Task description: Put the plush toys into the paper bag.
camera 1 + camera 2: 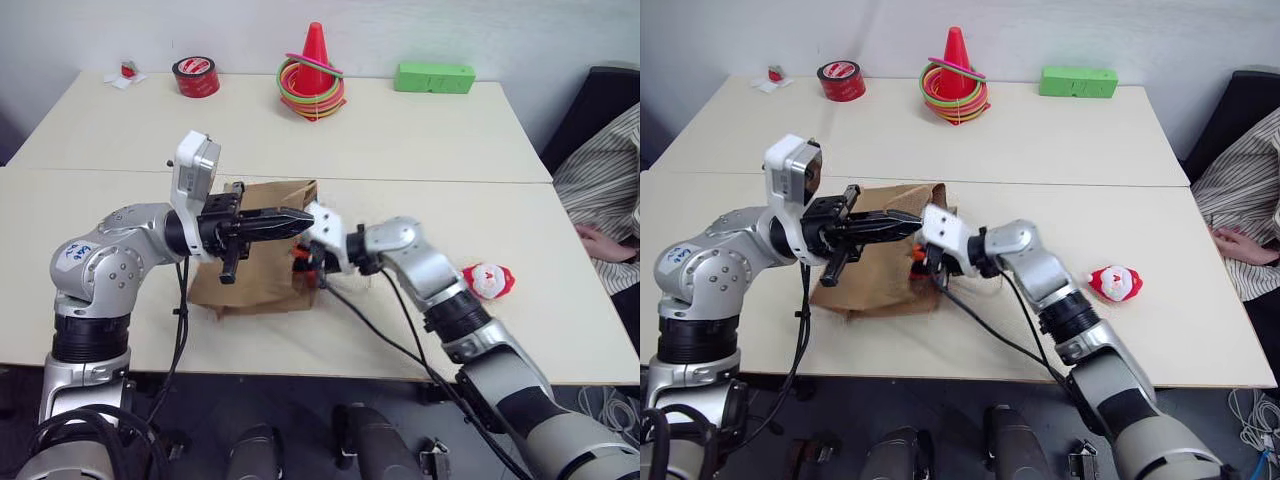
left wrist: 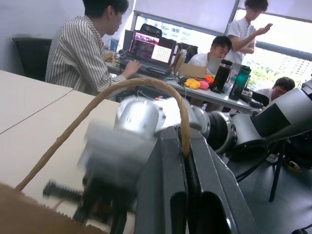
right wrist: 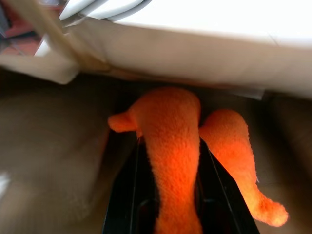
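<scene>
- Pale tables (image 1: 420, 250): our left gripper (image 1: 296, 217), pinched on the paper bag (image 1: 255, 280) handle (image 2: 97, 100), holds its mouth open.
- Our right gripper (image 3: 168, 146) clamps the orange plush (image 3: 170, 141) at that mouth; the Santa plush (image 1: 489, 281) waits.

The paper bag (image 1: 262, 262) is matt brown kraft paper, creased, with a rough twisted-cord handle (image 2: 105, 95). The orange plush toy (image 3: 174, 146) is fuzzy, short-piled cloth between smooth black plastic pincer fingers (image 3: 122, 200). The Santa plush toy (image 1: 488, 281) looks soft, lying on the smooth, matt cream worktop (image 1: 420, 130).
</scene>
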Robot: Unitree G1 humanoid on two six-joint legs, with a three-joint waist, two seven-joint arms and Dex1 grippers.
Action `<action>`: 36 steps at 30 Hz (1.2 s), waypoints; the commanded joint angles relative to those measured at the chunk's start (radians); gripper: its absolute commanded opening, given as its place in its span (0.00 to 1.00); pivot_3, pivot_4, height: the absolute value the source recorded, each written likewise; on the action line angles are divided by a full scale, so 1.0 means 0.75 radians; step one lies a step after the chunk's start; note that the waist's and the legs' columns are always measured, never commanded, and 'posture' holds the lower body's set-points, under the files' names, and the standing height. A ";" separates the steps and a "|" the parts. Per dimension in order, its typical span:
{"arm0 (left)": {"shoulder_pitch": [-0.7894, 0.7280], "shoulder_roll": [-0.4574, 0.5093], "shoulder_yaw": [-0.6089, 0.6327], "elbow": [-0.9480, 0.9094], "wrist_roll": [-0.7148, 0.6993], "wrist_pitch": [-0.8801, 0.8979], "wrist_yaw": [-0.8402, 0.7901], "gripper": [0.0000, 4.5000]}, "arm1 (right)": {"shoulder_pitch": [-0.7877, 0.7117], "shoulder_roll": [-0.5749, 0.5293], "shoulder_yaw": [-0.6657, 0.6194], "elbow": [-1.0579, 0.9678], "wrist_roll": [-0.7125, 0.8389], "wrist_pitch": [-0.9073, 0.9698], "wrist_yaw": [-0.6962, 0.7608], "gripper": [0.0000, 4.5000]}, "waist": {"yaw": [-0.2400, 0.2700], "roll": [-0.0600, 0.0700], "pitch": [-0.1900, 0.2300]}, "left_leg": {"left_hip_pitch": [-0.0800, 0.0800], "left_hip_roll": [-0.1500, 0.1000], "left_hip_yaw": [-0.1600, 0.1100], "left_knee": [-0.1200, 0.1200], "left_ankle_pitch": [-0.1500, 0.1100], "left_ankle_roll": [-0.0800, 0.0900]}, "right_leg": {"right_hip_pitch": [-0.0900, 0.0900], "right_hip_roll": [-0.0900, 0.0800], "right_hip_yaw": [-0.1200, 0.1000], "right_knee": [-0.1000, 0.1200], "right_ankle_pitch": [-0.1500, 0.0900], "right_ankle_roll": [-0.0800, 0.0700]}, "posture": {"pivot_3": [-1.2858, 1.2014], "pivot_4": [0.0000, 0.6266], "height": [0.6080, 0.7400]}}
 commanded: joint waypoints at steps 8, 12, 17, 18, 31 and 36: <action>0.008 0.003 0.067 0.008 -0.016 -0.047 0.012 0.00 | 0.060 0.024 -0.132 0.056 0.088 -0.209 0.056 0.51 | -0.002 0.000 0.000 | 0.000 0.000 -0.001 0.000 0.000 0.000 | 0.000 0.000 0.000 0.000 0.000 0.000 | 0.52 0.24 1.00; 0.025 0.012 0.086 0.005 -0.012 -0.056 0.016 0.00 | 0.085 -0.050 -0.241 -0.071 0.242 -0.123 0.172 0.79 | 0.000 0.000 0.000 | 0.000 0.001 -0.001 0.000 0.000 0.000 | 0.000 0.000 -0.001 0.000 0.000 0.000 | 0.52 0.24 1.00; 0.042 0.020 0.101 0.002 -0.021 -0.053 0.012 0.00 | 0.190 -0.278 -0.416 -0.303 0.494 0.103 0.351 0.99 | 0.007 0.000 0.000 | 0.000 0.000 -0.002 -0.001 0.000 0.000 | 0.001 0.000 -0.002 -0.001 0.000 0.000 | 0.52 0.24 1.00; 0.043 0.017 0.103 -0.002 -0.026 -0.051 0.015 0.00 | 0.218 -0.303 -0.481 -0.336 0.536 0.129 0.314 0.99 | 0.010 0.000 0.000 | -0.001 0.000 -0.003 -0.001 0.000 0.000 | 0.001 0.000 -0.002 -0.002 0.000 0.000 | 0.52 0.24 1.00; 0.089 0.021 0.089 -0.063 0.006 -0.098 0.020 0.00 | 1.322 -0.561 -1.360 -0.695 0.430 -0.355 -0.019 0.99 | 0.041 0.001 0.000 | -0.001 -0.002 -0.005 -0.003 -0.001 0.001 | 0.004 0.000 -0.002 -0.006 0.000 0.003 | 0.52 0.24 1.00; 0.082 0.047 0.081 -0.020 0.025 -0.115 -0.005 0.00 | 1.598 -0.547 -1.426 -0.756 0.405 -0.415 -0.066 0.99 | 0.011 0.000 0.001 | 0.011 -0.002 -0.002 -0.005 -0.001 -0.001 | 0.014 0.002 0.002 -0.005 0.000 0.004 | 0.52 0.24 1.00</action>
